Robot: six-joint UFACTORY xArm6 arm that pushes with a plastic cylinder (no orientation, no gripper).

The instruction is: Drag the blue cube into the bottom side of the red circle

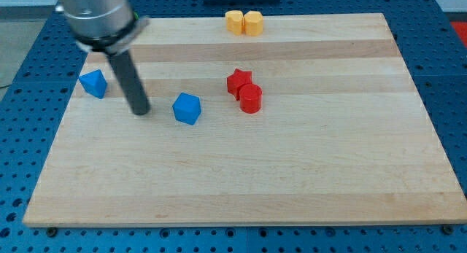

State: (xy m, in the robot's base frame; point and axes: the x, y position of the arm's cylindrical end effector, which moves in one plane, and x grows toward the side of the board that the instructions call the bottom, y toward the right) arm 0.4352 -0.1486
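The blue cube (187,109) lies on the wooden board (241,180), left of centre. The red circle (250,98), a short cylinder, lies to the cube's right, touching a red star (238,82) at its upper left. My tip (139,111) rests on the board a short way left of the blue cube, with a gap between them. The rod rises up and to the view's left from the tip.
A second blue block (93,84), angular in shape, lies near the board's left edge, left of the rod. Two yellow blocks (243,22) sit side by side at the board's top edge. A blue perforated table surrounds the board.
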